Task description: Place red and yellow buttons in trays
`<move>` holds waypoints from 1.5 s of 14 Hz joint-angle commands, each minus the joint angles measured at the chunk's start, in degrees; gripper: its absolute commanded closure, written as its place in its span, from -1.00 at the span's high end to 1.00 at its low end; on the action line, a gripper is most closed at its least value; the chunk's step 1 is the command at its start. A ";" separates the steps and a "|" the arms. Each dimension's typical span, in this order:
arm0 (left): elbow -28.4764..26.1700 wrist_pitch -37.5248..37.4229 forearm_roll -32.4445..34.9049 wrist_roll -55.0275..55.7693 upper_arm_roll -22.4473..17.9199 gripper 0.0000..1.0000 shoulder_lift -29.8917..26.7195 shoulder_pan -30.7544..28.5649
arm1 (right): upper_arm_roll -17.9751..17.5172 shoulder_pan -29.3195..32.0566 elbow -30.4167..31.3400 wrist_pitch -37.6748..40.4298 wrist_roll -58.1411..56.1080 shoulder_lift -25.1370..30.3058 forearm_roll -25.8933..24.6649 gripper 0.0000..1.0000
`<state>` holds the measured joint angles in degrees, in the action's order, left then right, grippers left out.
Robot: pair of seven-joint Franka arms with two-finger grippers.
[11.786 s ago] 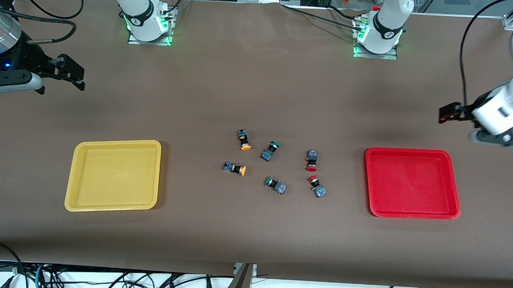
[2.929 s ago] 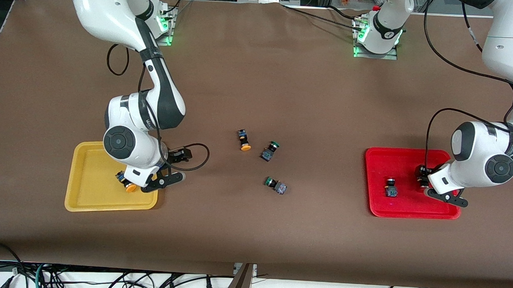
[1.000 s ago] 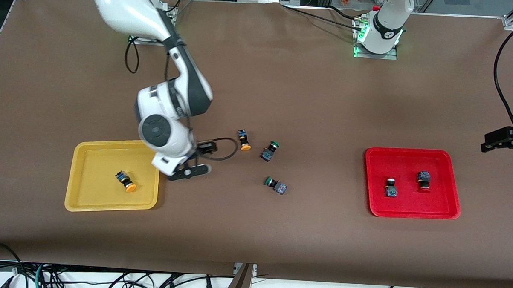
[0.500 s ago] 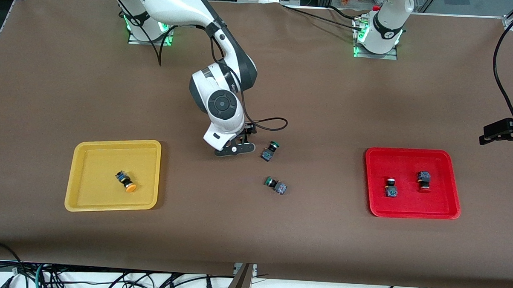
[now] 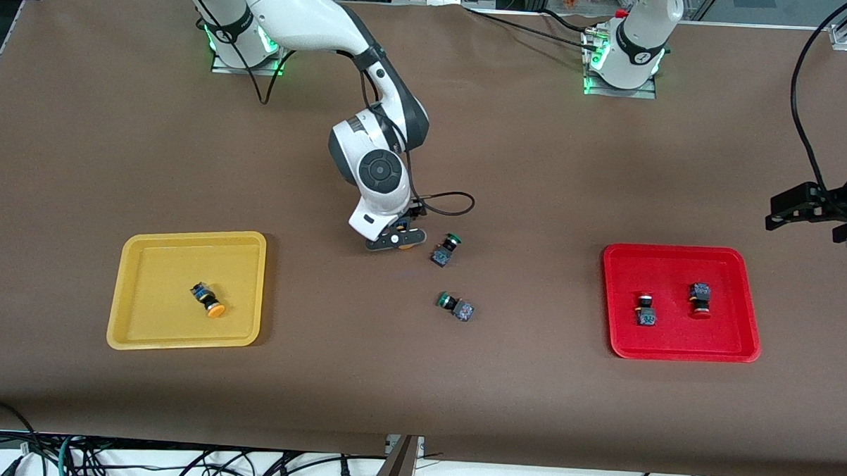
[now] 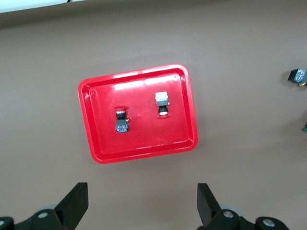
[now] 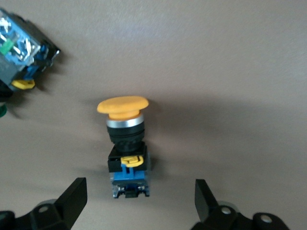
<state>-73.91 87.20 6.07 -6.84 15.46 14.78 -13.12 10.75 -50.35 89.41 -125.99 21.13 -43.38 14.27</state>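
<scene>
A yellow tray (image 5: 155, 257) holds one yellow button (image 5: 207, 300). A red tray (image 5: 676, 268) holds two red buttons (image 5: 645, 310) (image 5: 699, 301). The second yellow button (image 5: 410, 244) lies on the table in the middle. My right gripper (image 5: 394, 240) is low over it and open. In the right wrist view the button (image 7: 125, 143) lies ahead of the gripper (image 7: 140, 201), its blue base toward the gap between the fingers, untouched. My left gripper (image 5: 791, 208) is open and empty, up over the table by the red tray. The left wrist view shows the gripper (image 6: 141, 211) and the red tray (image 6: 144, 134).
Two green-capped buttons lie on the table, one (image 5: 445, 251) right beside the right gripper, one (image 5: 456, 307) nearer to the front camera. The first one's base shows in the right wrist view (image 7: 21, 52). A cable loop hangs by the right wrist.
My right arm has swung from the yellow tray to the middle and come down over the second yellow button. My left gripper has shifted a little.
</scene>
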 commanded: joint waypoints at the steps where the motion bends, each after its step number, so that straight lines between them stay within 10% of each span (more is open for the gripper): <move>1: -14.47 6.82 -1.06 0.51 -15.13 1.00 -10.71 14.46 | -0.11 -0.36 2.60 -3.28 0.49 0.93 1.20 0.98; 2: -17.47 9.02 -1.23 0.51 -18.94 1.00 -12.74 18.09 | -0.11 -0.45 2.96 -3.99 0.49 0.93 1.28 0.80; 6: -19.36 8.87 -1.32 0.52 -19.33 1.00 -13.91 18.30 | -0.03 0.25 3.13 -3.21 -0.12 1.28 1.20 -0.95; 10: -19.17 8.96 -1.41 0.52 -19.33 1.00 -13.55 18.30 | 4.61 3.14 1.03 8.00 -9.30 5.84 1.20 -1.00; 14: -19.17 8.78 -1.41 0.43 -19.33 1.00 -13.64 18.30 | 17.00 6.66 1.55 15.25 -37.51 8.05 1.28 -1.00; 21: -18.82 8.87 -1.41 0.43 -19.24 1.00 -13.46 18.39 | 17.90 15.36 4.72 8.22 -51.52 5.42 1.20 -1.00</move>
<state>-92.10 95.41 6.00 -6.65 -3.29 2.03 4.71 28.83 -36.04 92.94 -115.56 -27.77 -37.82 14.69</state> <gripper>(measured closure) 0.000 0.674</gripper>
